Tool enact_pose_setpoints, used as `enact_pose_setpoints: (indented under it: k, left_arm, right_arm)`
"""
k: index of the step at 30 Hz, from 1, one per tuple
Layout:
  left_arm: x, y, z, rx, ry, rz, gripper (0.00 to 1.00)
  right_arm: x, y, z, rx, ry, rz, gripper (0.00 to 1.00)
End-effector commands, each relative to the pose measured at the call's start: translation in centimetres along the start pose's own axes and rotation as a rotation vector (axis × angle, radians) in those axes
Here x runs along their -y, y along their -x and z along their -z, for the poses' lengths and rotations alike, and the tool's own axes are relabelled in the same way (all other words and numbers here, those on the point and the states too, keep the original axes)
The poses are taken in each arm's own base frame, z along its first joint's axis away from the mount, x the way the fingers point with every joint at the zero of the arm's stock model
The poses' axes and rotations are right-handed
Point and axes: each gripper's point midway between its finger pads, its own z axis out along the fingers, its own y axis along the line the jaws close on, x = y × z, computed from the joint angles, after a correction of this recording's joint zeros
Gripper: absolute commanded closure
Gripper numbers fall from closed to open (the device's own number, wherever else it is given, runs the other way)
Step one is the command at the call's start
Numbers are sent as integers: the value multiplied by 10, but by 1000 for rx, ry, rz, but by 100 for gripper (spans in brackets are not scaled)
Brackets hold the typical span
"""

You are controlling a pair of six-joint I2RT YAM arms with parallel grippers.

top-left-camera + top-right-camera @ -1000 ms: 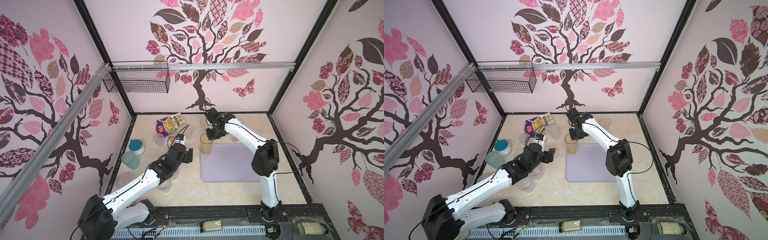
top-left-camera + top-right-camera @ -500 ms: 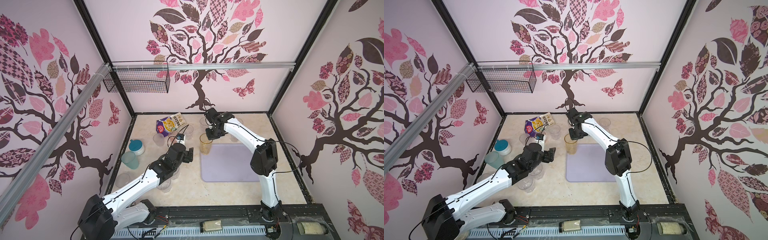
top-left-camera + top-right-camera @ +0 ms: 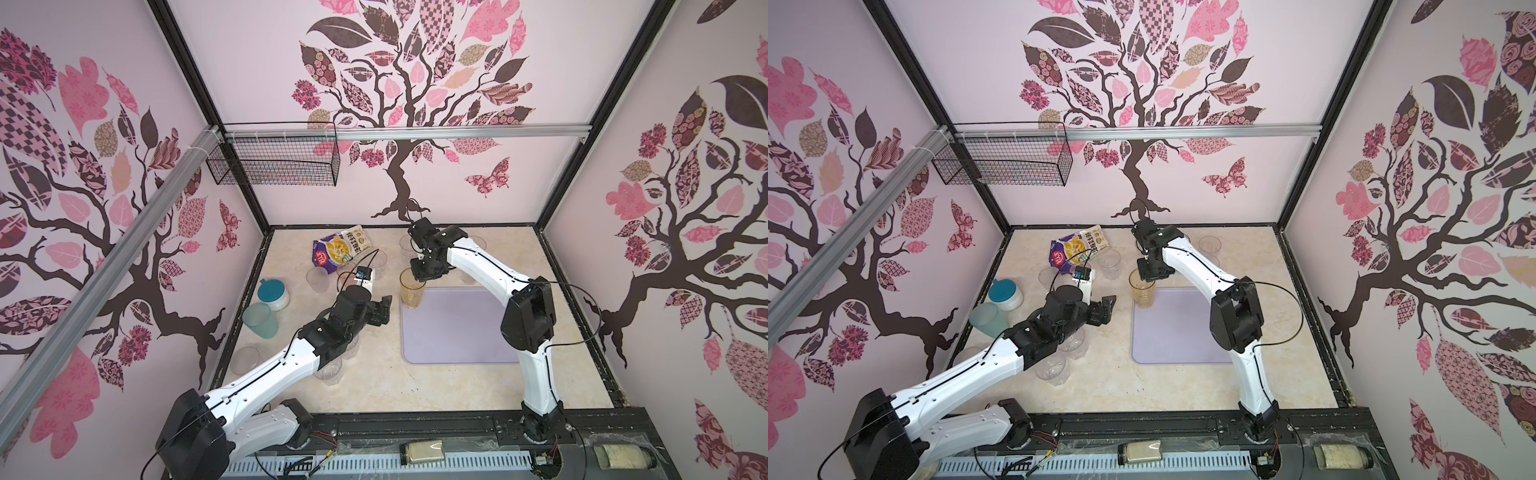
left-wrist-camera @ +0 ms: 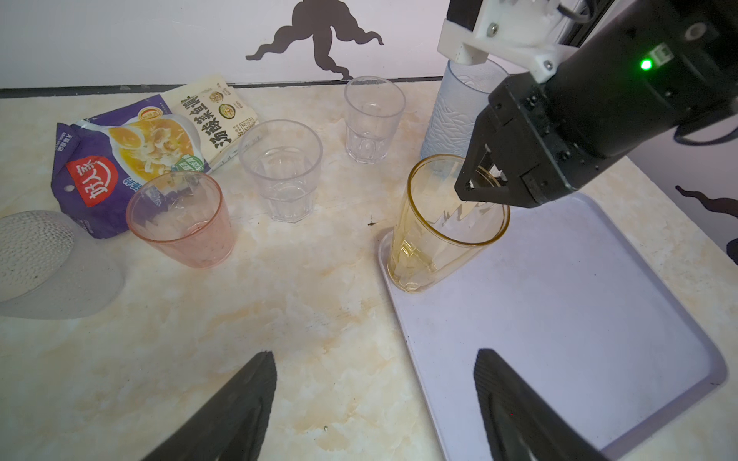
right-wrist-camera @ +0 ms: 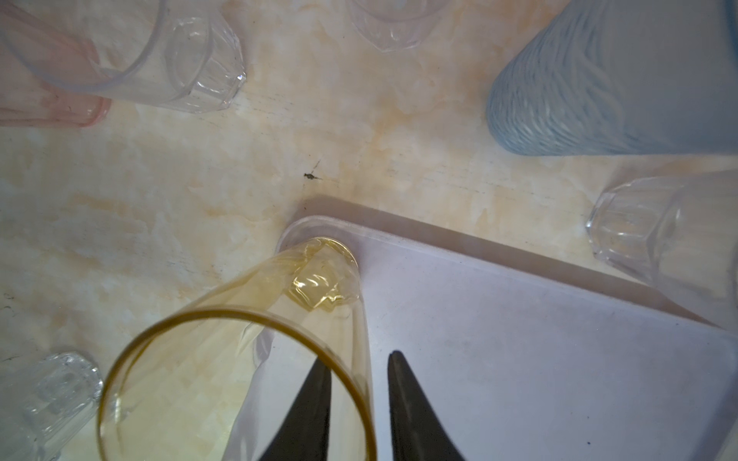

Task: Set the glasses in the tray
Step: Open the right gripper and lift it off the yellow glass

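Well, the tall amber tumbler [image 4: 447, 223] stands upright in the far left corner of the lavender tray [image 4: 579, 319], with its base just inside the low rim. The right gripper [image 5: 356, 359] is over it with a narrow opening. One finger is inside the mouth and one is outside. We see a small gap on both sides of the wall, so we judge that it does not press the tumbler. The left gripper [image 4: 375, 355] is wide and holds nothing; it hangs over the table just left of the tray. On the table, left of the tray, stand a pink tumbler [image 4: 179, 219] and a clear ribbed tumbler [image 4: 281, 175]. A tall blue tumbler [image 4: 455, 115] stands beyond the tray's far edge.

We think these tumblers are light, stiff and smooth, so they can slip between the fingers, and the tall ones tip easily. We cannot tell if they are glass or plastic, so we treat them as fragile. The rim seems a good place to hold, with the wall between the fingers.
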Motion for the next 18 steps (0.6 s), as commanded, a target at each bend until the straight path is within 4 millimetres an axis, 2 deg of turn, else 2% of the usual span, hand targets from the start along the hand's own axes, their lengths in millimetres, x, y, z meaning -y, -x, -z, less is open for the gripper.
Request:
enact_pose_setpoints:
  k: [1, 7, 10, 13, 18]
  left_arm:
    - [1, -5, 0, 4, -17, -27, 19]
    - [-4, 19, 17, 69, 15, -48, 20]
    - [-1, 36, 23, 100, 14, -63, 22]
    - [11, 40, 20, 113, 1, -100, 23]
    - [46, 16, 1, 34, -89, -118, 27]
  right_arm:
    - [-4, 17, 41, 97, 40, -19, 66]
    - [4, 35, 92, 194, 116, -74, 61]
    - [20, 52, 116, 269, 215, -172, 59]
    - [58, 66, 121, 370, 225, -296, 57]
    - [131, 85, 103, 421, 156, -475, 57]
